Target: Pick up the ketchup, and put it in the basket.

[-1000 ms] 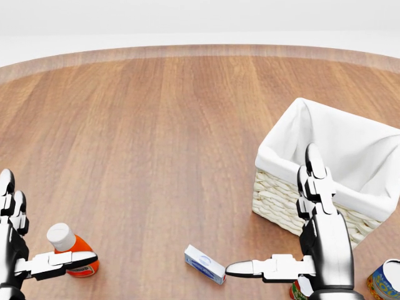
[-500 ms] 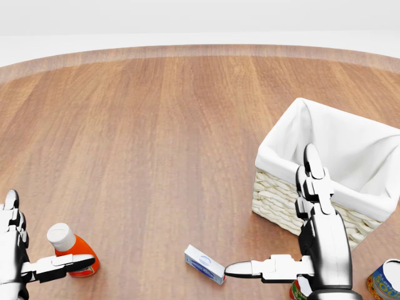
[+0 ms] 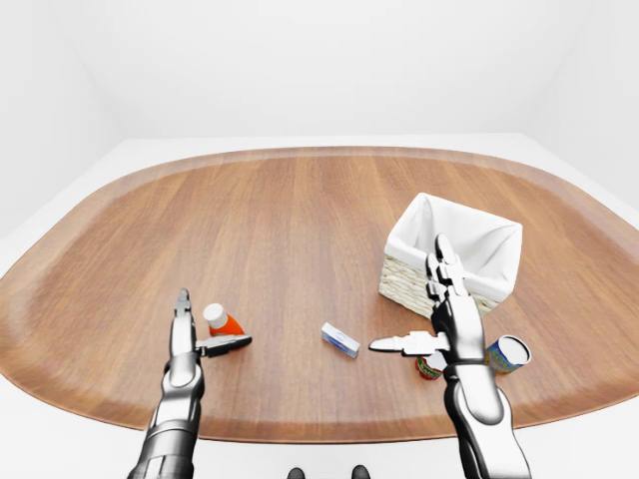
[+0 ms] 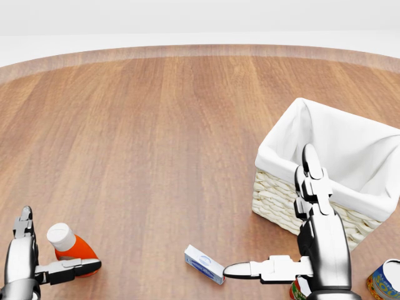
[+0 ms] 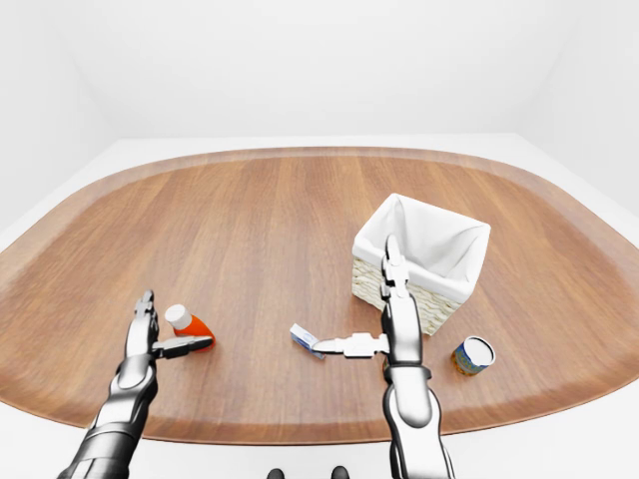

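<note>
The ketchup (image 4: pixel 70 245), a red bottle with a white cap, stands on the wooden table at the head view's bottom left. My left hand (image 3: pixel 213 319) is open just left of it, fingers (image 4: pixel 22 250) upright and the thumb (image 4: pixel 70 268) stretched across the bottle's base. It does not close round the bottle. The basket (image 4: pixel 275 199), wicker with a white cloth lining, sits at the right. My right hand (image 4: pixel 269 210) is open beside the basket's near wall, fingers up and thumb pointing left.
A small blue and white box (image 4: pixel 204 264) lies between my two hands. A red can (image 3: pixel 429 367) is partly hidden under my right hand. A blue and yellow can (image 4: pixel 384 281) stands at the bottom right. The table's rounded edge (image 3: pixel 300 431) runs close to me.
My left hand has sunk lower in the head view and edged right, its thumb staying at the ketchup's base. The right hand has hardly moved.
</note>
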You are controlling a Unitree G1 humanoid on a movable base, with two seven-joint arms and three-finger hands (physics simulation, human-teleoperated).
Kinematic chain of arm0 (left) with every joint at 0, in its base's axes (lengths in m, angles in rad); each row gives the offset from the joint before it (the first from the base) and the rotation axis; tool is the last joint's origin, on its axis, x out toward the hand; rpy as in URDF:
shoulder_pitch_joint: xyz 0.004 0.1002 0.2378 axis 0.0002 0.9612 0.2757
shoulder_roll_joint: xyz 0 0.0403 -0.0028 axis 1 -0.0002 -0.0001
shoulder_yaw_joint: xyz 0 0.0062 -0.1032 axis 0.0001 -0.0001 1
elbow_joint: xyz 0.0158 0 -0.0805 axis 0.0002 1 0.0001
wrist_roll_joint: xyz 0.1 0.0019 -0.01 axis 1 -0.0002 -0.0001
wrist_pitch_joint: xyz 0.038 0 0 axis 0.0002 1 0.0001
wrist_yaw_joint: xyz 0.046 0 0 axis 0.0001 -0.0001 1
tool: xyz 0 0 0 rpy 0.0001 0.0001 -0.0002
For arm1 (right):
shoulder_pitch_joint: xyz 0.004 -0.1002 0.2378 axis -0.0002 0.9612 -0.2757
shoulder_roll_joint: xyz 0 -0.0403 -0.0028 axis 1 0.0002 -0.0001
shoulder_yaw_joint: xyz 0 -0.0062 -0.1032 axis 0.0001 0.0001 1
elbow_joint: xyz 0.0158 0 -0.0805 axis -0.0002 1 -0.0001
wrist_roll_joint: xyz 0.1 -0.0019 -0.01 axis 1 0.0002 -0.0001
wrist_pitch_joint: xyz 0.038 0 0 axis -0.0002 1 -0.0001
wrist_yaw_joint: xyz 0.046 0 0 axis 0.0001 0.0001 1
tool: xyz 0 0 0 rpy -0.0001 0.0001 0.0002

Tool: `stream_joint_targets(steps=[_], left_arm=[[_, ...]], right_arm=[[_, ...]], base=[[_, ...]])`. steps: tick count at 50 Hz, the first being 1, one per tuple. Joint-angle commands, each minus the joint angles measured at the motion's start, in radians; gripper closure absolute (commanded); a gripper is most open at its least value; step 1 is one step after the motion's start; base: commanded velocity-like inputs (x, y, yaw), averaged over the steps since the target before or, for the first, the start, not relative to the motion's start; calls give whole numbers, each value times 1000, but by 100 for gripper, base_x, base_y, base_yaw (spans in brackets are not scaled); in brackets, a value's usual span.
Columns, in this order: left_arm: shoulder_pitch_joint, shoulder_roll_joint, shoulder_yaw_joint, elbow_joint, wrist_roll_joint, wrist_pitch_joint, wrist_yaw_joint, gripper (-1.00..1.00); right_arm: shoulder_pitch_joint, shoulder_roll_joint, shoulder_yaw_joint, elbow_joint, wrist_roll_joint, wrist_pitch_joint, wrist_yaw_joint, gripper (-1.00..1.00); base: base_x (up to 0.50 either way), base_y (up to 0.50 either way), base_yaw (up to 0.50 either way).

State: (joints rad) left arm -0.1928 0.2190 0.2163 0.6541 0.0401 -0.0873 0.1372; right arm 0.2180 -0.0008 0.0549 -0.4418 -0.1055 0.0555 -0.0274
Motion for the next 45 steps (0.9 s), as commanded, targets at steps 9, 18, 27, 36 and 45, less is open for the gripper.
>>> stream_joint_targets(steps=[9,18,27,36,45], left_arm=[[-56,6,-37,142,6,0,25,-100],[-45,2,-38,144,7,0,18,93],[-46,-2,-48,166,23,0,26,91],[-23,-11,-58,116,41,0,27,91],[60,-54,-56,-217,78,0,-14,91]], right_arm=[[-9,0,0,19,-5,-6,-2,-100],[-8,-1,2,20,-7,-7,-2,-100],[-14,0,2,35,-10,-11,-3,-100],[-11,-1,6,34,-16,-12,-3,-100],[-10,-1,6,27,-17,-6,-2,-100]], base=[[0,0,0],[0,0,0],[0,0,0],[0,0,0],[0,0,0]])
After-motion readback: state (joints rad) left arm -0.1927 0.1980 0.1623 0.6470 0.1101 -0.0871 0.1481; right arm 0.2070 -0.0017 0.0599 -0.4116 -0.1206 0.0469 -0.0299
